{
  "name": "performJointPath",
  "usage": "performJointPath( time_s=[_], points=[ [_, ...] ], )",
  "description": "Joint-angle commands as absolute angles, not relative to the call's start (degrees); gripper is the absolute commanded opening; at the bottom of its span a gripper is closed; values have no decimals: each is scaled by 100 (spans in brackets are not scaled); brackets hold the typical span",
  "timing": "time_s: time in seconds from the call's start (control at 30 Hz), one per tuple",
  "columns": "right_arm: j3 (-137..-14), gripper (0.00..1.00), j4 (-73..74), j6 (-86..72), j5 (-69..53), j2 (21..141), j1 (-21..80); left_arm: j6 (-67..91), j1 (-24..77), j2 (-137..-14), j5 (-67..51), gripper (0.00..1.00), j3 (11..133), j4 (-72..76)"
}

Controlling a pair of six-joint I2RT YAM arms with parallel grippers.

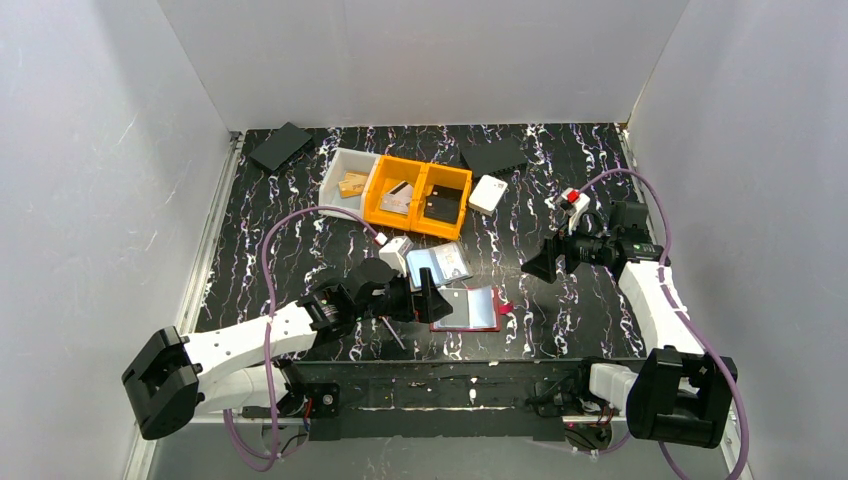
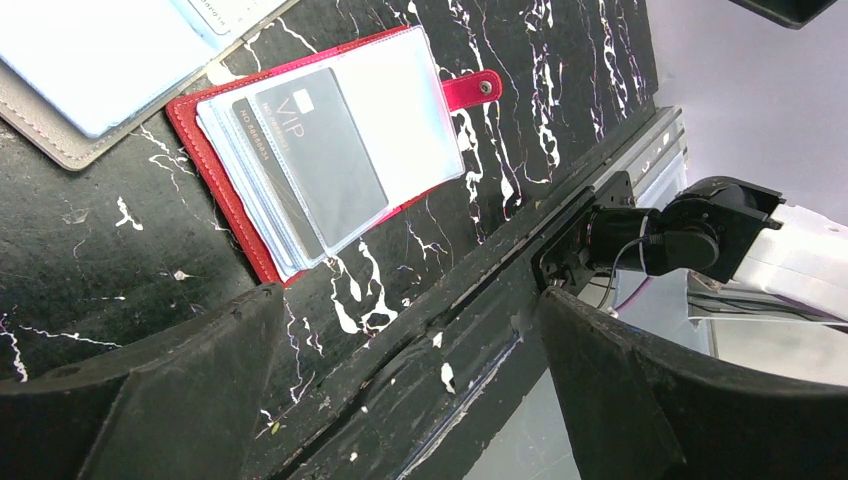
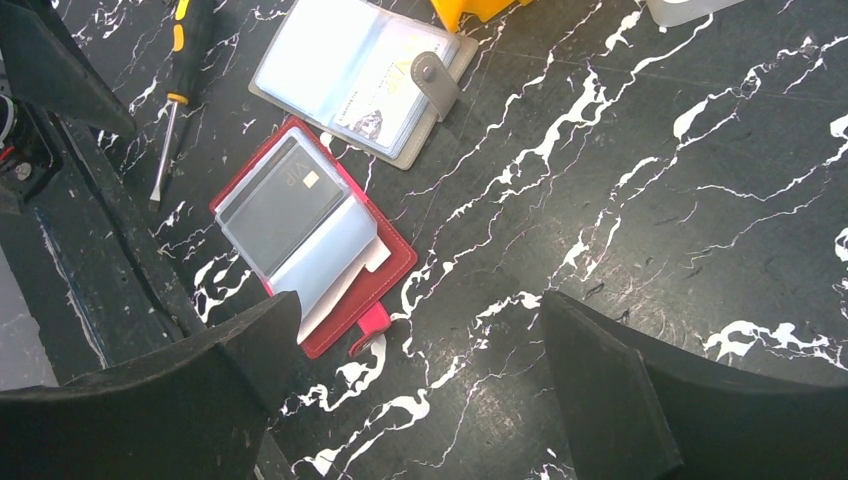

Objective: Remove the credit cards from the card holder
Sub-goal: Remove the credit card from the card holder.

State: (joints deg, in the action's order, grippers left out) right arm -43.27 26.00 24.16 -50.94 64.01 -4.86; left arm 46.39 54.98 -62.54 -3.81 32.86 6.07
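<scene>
- Two card holders lie open on the counter (image 1: 560,320): a red card holder (image 1: 470,308) near the front edge and a grey card holder (image 1: 440,265) just behind it.
- One dark card (image 2: 310,160) shows in the red holder's top clear sleeve; the cards beneath cannot be counted.
- Three bins at the back: one white bin (image 1: 335,165), two orange bins (image 1: 422,185).
- Left tool (image 1: 430,297) released, empty, just beside the red holder.
- Right tool (image 1: 540,262) released, empty, with bare counter between it and both holders.

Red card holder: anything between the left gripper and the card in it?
No object in between. The open left gripper is right beside the red card holder, which lies open with its strap undone. The dark card appears tucked inside a clear sleeve, so plastic covers its face.
</scene>
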Motion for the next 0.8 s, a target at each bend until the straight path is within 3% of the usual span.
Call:
performJointPath(
  time_s=[0.0,0.53,0.77],
  points=[
    [-4380,98,2650,2502,-5183,6504,-515,4726,5533,-6258,-281,98,3421,653],
    [-4444,98,2879,2678,-5237,6495,-516,4866,5452,-6488,-303,98,3678,754],
    [-4457,98,2963,2751,-5238,6466,-519,5310,5432,-7303,-255,81,3816,738]
  ],
)
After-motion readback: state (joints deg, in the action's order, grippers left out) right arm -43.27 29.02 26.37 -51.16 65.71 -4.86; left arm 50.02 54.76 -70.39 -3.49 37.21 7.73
